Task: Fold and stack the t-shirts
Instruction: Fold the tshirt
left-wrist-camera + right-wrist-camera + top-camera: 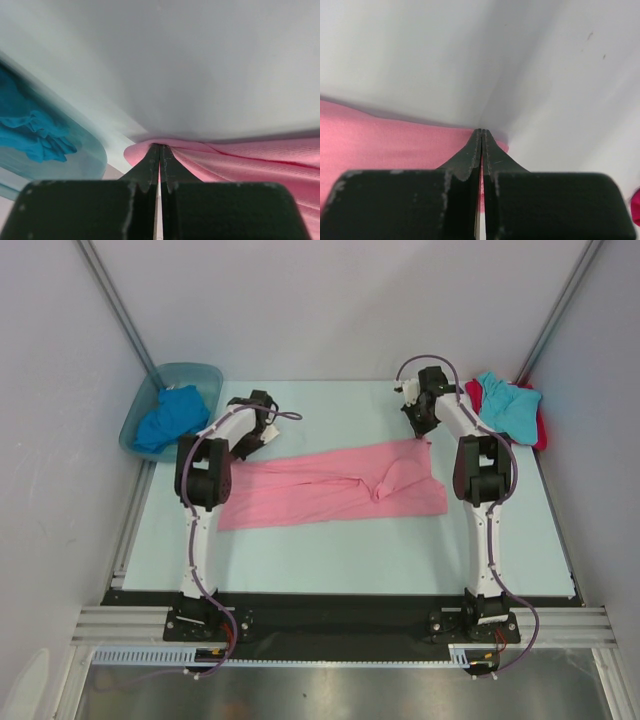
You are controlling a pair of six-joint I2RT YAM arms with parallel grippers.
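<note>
A pink t-shirt [320, 495] lies spread across the middle of the table, bunched into a fold right of centre. My left gripper [243, 453] is shut on its far left corner; in the left wrist view the fingertips [160, 146] pinch pink cloth [240, 160]. Over at the far right corner my right gripper [427, 438] is shut as well, and the right wrist view has pink cloth [380, 140] caught between its closed tips [481, 131]. A royal blue t-shirt [170, 418] sits crumpled in a tub. At the back right, a turquoise t-shirt [508, 405] rests on a red t-shirt [541, 430].
The blue-green translucent tub [190, 368] stands at the back left corner, just left of my left gripper, and its wall [75, 150] fills the left of that wrist view. Grey walls enclose the table on three sides. A red edge [636, 205] peeks in at the right.
</note>
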